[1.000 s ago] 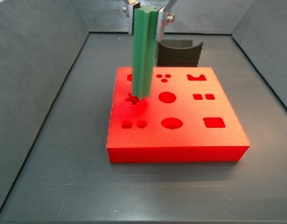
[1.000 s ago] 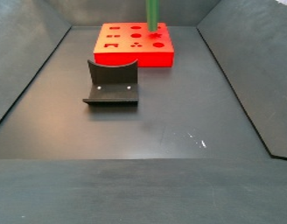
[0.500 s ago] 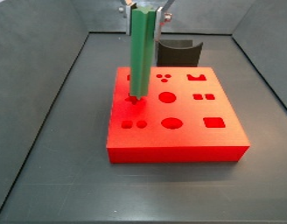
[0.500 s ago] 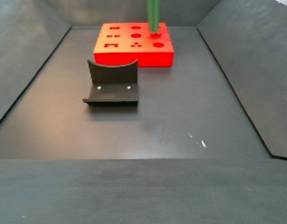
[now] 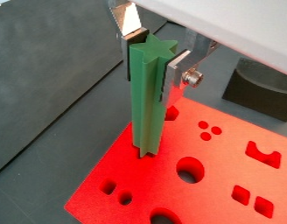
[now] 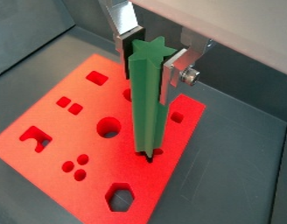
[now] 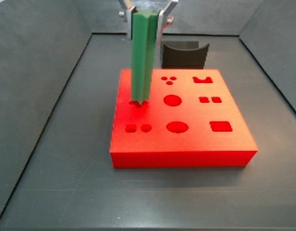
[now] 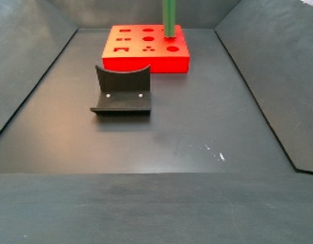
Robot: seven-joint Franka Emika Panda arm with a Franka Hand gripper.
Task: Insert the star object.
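Up top, the gripper (image 5: 156, 45) clamps the green bar (image 5: 147, 101) upright, its lower end at a hole in the red block (image 6: 64, 140) — both side views and a wrist view show the fixture (image 8: 122, 91).

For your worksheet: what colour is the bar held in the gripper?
The star object is plain green, clearest in a wrist view.

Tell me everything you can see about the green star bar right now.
The star object is a long, plain green bar with a star-shaped end face, matte like plastic. It stands upright, clamped near its top between the silver fingers of the hand. Its lower tip meets the red block at a hole near one edge, seemingly just entering. Nothing else touches it.
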